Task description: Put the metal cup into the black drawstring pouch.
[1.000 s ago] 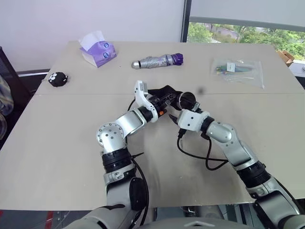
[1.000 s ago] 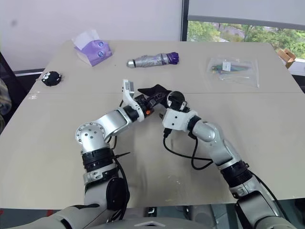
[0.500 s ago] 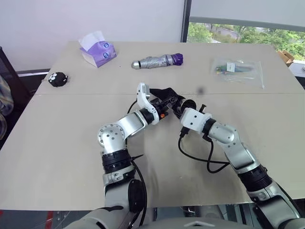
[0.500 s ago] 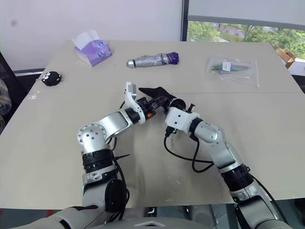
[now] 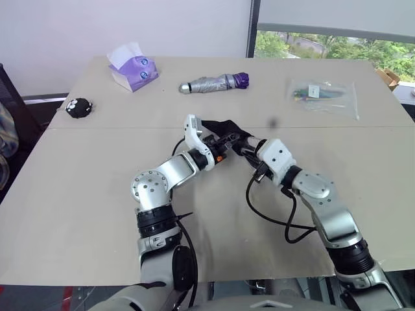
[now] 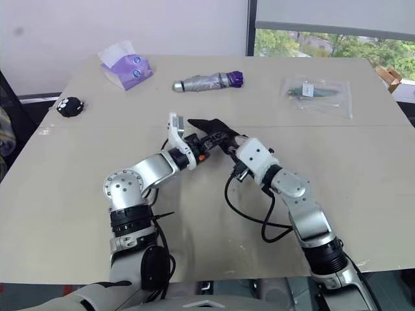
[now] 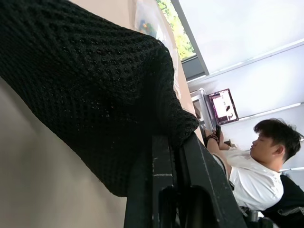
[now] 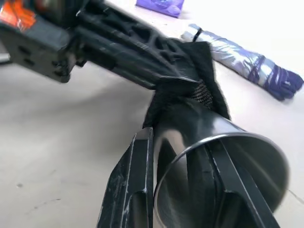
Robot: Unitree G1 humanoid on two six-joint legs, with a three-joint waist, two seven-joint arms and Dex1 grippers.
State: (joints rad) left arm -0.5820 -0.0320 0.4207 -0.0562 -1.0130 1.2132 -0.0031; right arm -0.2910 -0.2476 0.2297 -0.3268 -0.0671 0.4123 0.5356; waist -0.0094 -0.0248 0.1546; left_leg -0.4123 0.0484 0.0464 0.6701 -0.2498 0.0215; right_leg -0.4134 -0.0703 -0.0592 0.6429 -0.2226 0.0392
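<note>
Right wrist view: right pincer (image 8: 175, 156) clamped on the metal cup (image 8: 213, 142), one finger outside the wall and, as far as can be told, the other inside the rim. Has rolled over within the last second and narrowed from a wide spread to this clamp. In the head views a second ago, showed the cup's dark mouth facing upward; now turned away and tucked against the fabric. Means, by my reading, regrasp finished and insertion begun, not yet complete.

Cup lying level above the bench (image 5: 78, 194), open rim toward the right wrist, base end pushed against the mouth of the black drawstring pouch (image 8: 202, 76). Base hidden by fabric, so cannot tell how deep; most of the shiny wall plainly still outside.

Left pincer (image 7: 168, 137) pressed together on an edge of the pouch, holding it up off the bench with the knit cloth draped over the fingers.

Other containers: clear plastic bag (image 5: 324, 94) at the far right of the bench, with small coloured items inside, sealed or not too small to tell. Purple tissue pack (image 5: 133, 68) far left, white tissue poking out on top. Folded umbrella (image 5: 214, 83) and black fuzzy toy (image 5: 79, 107) lying loose, well apart from the arms.
</note>
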